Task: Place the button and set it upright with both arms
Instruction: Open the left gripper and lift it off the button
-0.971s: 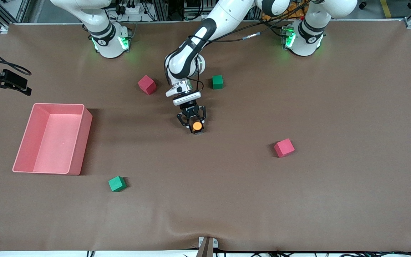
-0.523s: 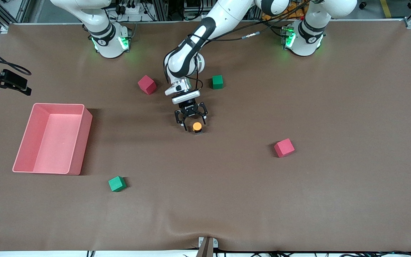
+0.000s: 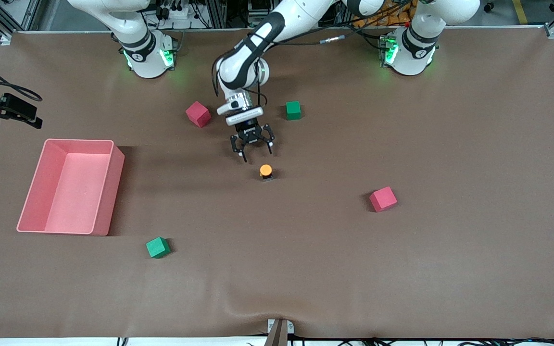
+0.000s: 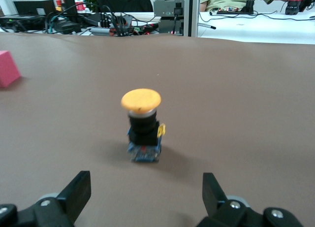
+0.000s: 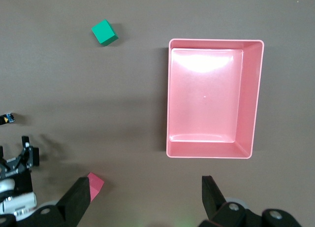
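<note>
The button [image 3: 266, 171], orange cap on a black body, stands upright on the brown table near its middle. It shows cap up in the left wrist view [image 4: 142, 123], with nothing touching it. My left gripper [image 3: 256, 153] is open and empty, apart from the button and just toward the robots' bases from it; its black fingers [image 4: 78, 187] spread wide at that view's edge. My right gripper [image 5: 145, 190] is open and empty, high over the right arm's end of the table. It is at the left edge of the front view, and that arm waits.
A pink bin [image 3: 113, 192] sits toward the right arm's end, also in the right wrist view [image 5: 253, 99]. A red cube [image 3: 198, 114] and a green cube [image 3: 293, 110] flank the left arm's wrist. Another red cube [image 3: 383, 199] and green cube [image 3: 157, 247] lie nearer the camera.
My left gripper opened, let go of the button and drew back toward the bases. The button stays upright where it was set.
</note>
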